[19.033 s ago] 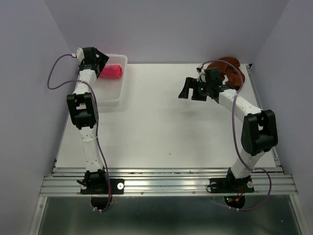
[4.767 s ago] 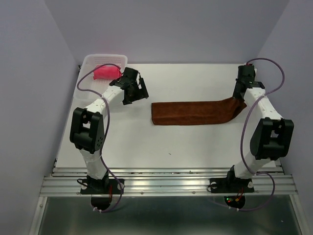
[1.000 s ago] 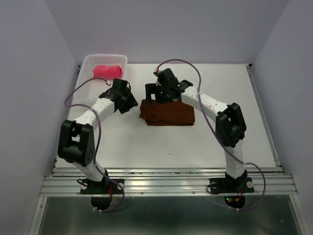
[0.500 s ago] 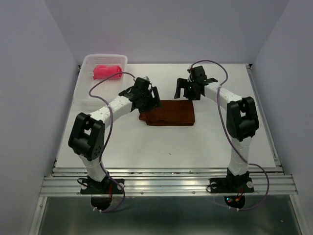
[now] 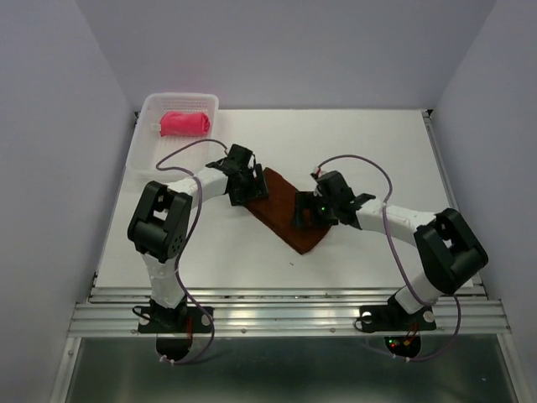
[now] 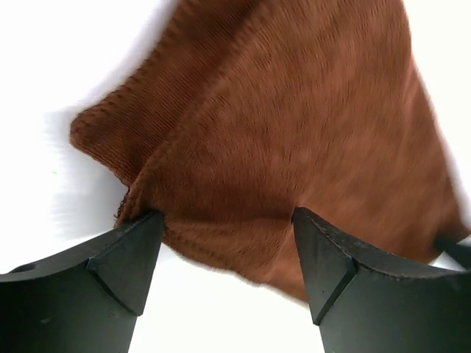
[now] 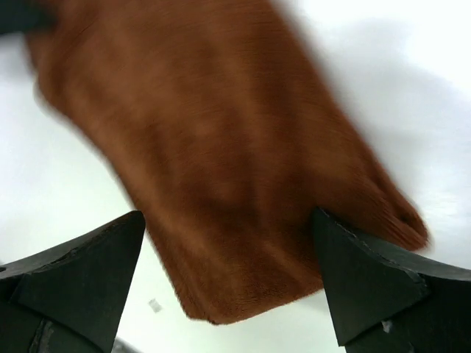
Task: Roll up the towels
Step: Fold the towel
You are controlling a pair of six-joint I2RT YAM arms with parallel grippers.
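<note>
The rust brown towel (image 5: pixel 281 208) lies folded and slanted on the white table, running from upper left to lower right. My left gripper (image 5: pixel 251 191) is open, its fingers straddling the towel's upper left end; in the left wrist view the gripper (image 6: pixel 224 220) has both tips at the edge of the towel (image 6: pixel 294 110). My right gripper (image 5: pixel 304 215) is open over the lower right end; in the right wrist view the gripper (image 7: pixel 228 220) spans part of the width of the towel (image 7: pixel 221 147). The pink-red towel (image 5: pixel 185 123) lies rolled in the basket.
The translucent white plastic basket (image 5: pixel 147 151) stands at the table's back left corner. Purple walls close in the table on the left, back and right. A metal rail (image 5: pixel 285 315) runs along the near edge by the arm bases.
The brown towel has turned from lying level to slanting toward the near right. My right gripper moved from behind it down to its lower right end. My left gripper shifted slightly left.
</note>
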